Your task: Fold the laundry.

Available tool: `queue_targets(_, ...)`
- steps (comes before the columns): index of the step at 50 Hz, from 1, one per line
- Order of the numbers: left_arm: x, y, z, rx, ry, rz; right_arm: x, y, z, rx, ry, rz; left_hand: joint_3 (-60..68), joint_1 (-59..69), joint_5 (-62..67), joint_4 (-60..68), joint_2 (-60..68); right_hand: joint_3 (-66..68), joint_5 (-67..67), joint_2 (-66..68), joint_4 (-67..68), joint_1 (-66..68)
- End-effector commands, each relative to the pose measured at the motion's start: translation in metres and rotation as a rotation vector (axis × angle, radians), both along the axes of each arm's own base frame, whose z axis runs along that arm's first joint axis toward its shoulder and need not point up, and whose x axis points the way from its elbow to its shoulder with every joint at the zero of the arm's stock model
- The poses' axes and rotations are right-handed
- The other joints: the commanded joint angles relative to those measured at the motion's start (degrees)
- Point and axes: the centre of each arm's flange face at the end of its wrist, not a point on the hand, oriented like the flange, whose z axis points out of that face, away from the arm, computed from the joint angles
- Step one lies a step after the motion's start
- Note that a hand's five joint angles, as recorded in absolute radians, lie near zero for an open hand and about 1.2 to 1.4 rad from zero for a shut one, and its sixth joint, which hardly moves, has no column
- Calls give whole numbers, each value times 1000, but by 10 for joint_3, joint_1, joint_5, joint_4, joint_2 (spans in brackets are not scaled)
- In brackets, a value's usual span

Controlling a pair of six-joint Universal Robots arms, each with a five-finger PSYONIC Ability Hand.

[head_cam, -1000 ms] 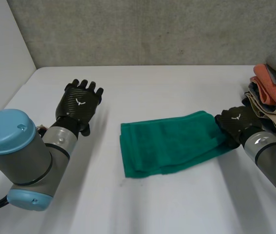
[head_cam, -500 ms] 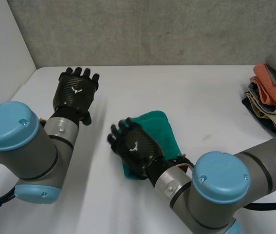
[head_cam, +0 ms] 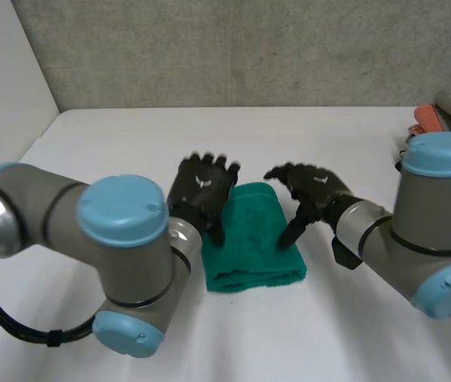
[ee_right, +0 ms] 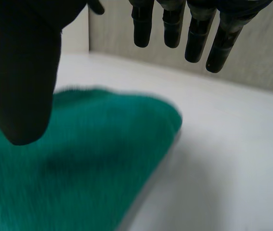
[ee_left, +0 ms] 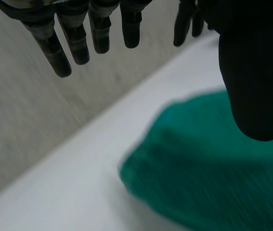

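The green towel (head_cam: 253, 243) lies folded into a narrow, thick packet on the white table (head_cam: 130, 135), and both arms have closed in on it. The left robot hand (head_cam: 201, 185) sits at the towel's left edge, fingers straight and spread, holding nothing; its thumb reaches down onto or just over the cloth. The right robot hand (head_cam: 314, 187) hovers at the towel's right edge, equally open and empty, with its thumb pointing down at the top layer. Whether either thumb actually presses the cloth cannot be told. A pile of clothes (head_cam: 427, 117) waits well to the right of the towel.

The likely risk is the fold coming undone. If a thumb drags sideways while lifting off, the soft cloth may cling to it and pull the upper layer askew or flip it open. Pressing on one side only could also skew the layers, leaving a crooked packet.

A second ago the towel lay much wider, stretching toward the right, with the right robot hand at its right end and the left robot hand well to the towel's left. Half a second ago the right robot hand lay across the towel's left part. The towel is now about half as wide, with a hand on each side.
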Motion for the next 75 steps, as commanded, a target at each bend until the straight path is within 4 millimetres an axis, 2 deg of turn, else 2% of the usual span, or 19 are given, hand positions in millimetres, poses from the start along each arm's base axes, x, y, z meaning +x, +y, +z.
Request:
queue_targets(1,6,-8,-34,97,-129,71,5,-14,-38,28,154,30,1,13,-5,6,5,5,-9,1,-9,13)
queue_targets(6,9,-6,-39,125,-176,65,3,-19,-43,-18,237,26,1,13,-5,6,5,27,13,23,13,35)
queue_targets(12,8,-3,-30,112,-165,54,2,-16,-19,-94,252,24,1,13,-5,6,5,42,29,38,29,50)
queue_targets(14,8,-3,-18,93,-143,47,0,-12,0,-136,230,19,2,14,-4,7,7,22,8,18,9,30)
queue_targets(17,8,0,14,44,-79,15,-2,-4,19,-182,209,16,2,14,-4,7,7,-23,-36,-27,-36,-15)
queue_targets(23,21,3,72,-37,36,-101,-4,14,40,-307,172,20,6,18,0,11,10,-23,-36,-27,-36,-15)
queue_targets(27,29,14,103,-84,91,-227,-5,35,32,-352,211,72,6,18,0,11,10,-23,-36,-27,-36,-15)
queue_targets(31,33,22,116,-94,120,-360,-1,59,6,-371,285,152,6,18,0,11,10,-23,-36,-27,-36,-15)
queue_targets(35,38,23,115,-62,127,-419,7,76,-15,-399,309,209,6,18,0,11,10,-23,-36,-27,-36,-15)
queue_targets(36,38,24,115,-55,128,-423,9,78,-27,-393,320,221,6,18,0,11,10,-23,-36,-27,-36,-15)
queue_targets(40,39,24,116,-43,136,-422,19,79,-47,-401,321,240,6,18,0,11,10,-23,-36,-27,-36,-15)
queue_targets(47,38,25,114,-39,134,-423,32,71,-61,-457,306,239,6,18,0,11,10,-23,-36,-27,-36,-15)
queue_targets(49,38,25,114,-38,134,-423,35,66,-64,-479,315,232,6,18,0,11,10,26,13,23,13,35)
queue_targets(52,38,24,113,-35,134,-423,37,60,-67,-500,328,214,6,18,0,11,10,145,132,142,132,154)
queue_targets(62,38,24,112,-34,135,-421,45,46,-68,-522,323,199,6,18,0,11,10,376,363,372,363,384)
queue_targets(66,38,24,112,-33,135,-422,49,42,-67,-528,305,200,6,18,0,11,10,531,518,527,518,539)
queue_targets(67,38,24,112,-33,135,-422,50,38,-66,-527,305,195,6,18,0,11,10,649,636,646,636,658)
queue_targets(68,38,24,112,-33,135,-422,50,36,-66,-527,307,189,4,16,-2,9,8,677,664,673,664,685)
queue_targets(75,38,24,112,-31,134,-421,47,27,-48,-562,302,157,6,18,0,11,10,677,664,673,664,685)
